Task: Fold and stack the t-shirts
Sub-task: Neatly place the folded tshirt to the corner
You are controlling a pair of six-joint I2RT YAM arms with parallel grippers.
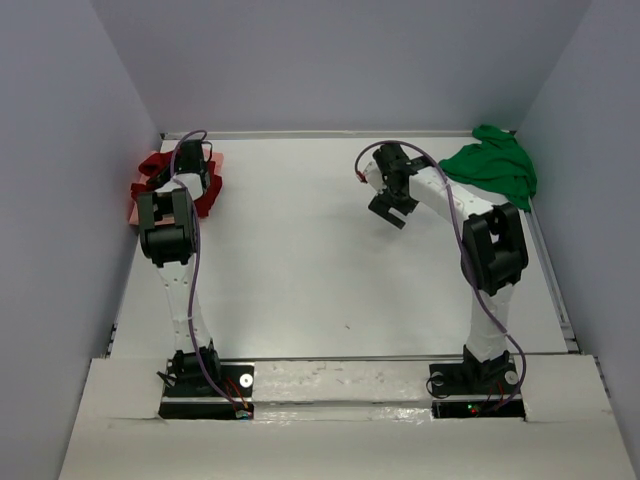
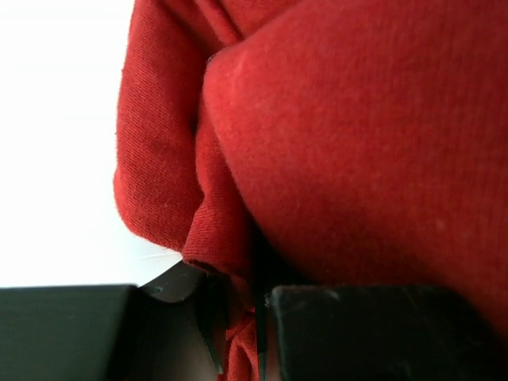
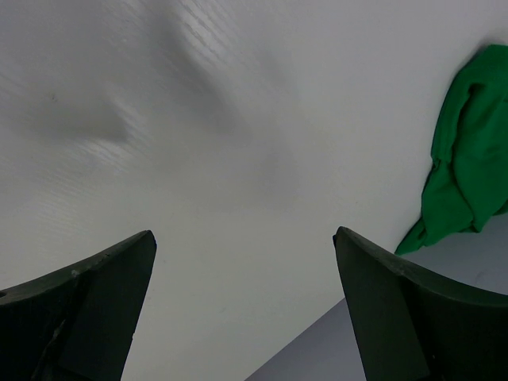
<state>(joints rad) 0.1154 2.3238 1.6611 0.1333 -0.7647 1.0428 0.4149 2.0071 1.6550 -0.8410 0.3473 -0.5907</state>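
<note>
T-shirts: pink and red folded, red being set down on pink, by the look. The dark red shirt (image 1: pixel 152 168) is at the table's (image 1: pixel 300 280) far-left corner w/ a salmon-pink shirt (image 1: pixel 135 212) edge beside it. Left gripper (image 2: pixel 238 317) is narrow, pinching a red fold. Green shirt (image 1: pixel 495 165) lies crumpled far-right. Right gripper (image 3: pixel 244 238) is wide, empty. Only green's fold + stack left once red is down.

Red shirt (image 1: pixel 150 168) partly hidden under L arm (image 1: pixel 168 235), 10 o'clock. Green shirt (image 3: pixel 464 159) cut off at R-wrist view's 3 o'clock.
</note>
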